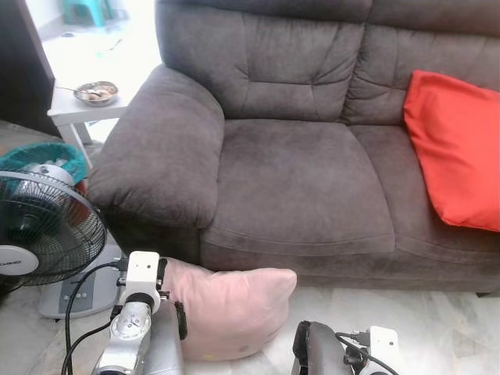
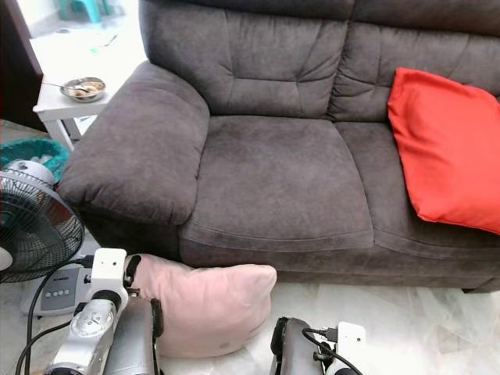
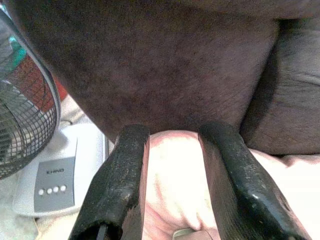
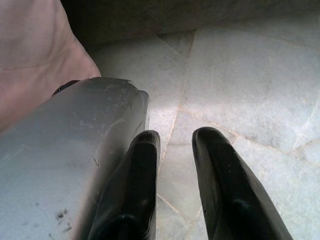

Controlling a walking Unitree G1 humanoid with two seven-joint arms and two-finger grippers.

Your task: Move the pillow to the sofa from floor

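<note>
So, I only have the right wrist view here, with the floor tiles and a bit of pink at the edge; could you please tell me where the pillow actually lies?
Observer: The pink pillow is on the floor, leaning against the front of the sofa below its left armrest.
Operator: Thank you. Is the left pincer anywhere near it?
Observer: Yes, the left pincer is open, with pillow fabric between its fingers.
Operator: Good. Is there room on the seat?
Observer: The left seat cushion is bare; a red cushion leans on the right one.
Operator: Anything beside the pillow to avoid?
Observer: A standing fan sits on the robot's left, close to the armrest.
</note>
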